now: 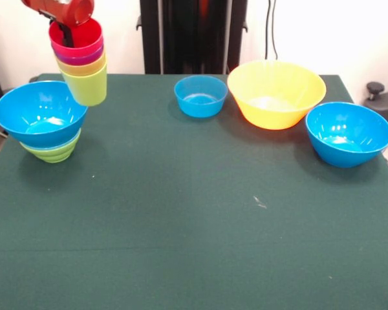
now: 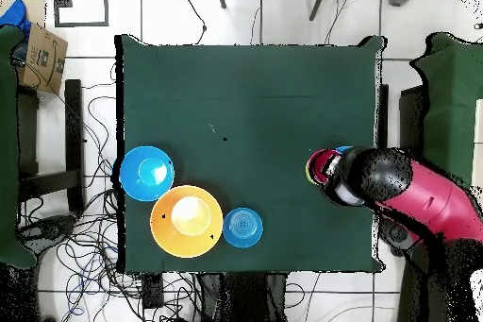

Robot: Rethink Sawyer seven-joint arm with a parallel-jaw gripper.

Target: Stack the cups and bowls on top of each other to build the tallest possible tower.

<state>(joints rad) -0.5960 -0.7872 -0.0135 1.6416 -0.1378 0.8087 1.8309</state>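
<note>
Nested stack of cups point(image 1: 82, 63) (red on top, then purple, yellow, lime green) hanging tilted in the air just above the blue bowl point(image 1: 40, 113) that sits in a lime green bowl point(image 1: 53, 150) at the table's point(image 1: 194, 245) edge. Light, stiff, slick plastic, so probably best pinched by the top rim. Gripper point(image 1: 66, 24) dipping into the red cup, apparently clamped on its rim, though fingers mostly hidden. Overhead, arm point(image 2: 415, 195) covers nearly all of it.

Your green bench point(image 1: 181, 213) carries a small blue bowl point(image 1: 200, 96), yellow bowl point(image 1: 276, 93), large blue bowl point(image 1: 348, 134), and what looks like a lime bowl point(image 1: 53, 150).
</note>
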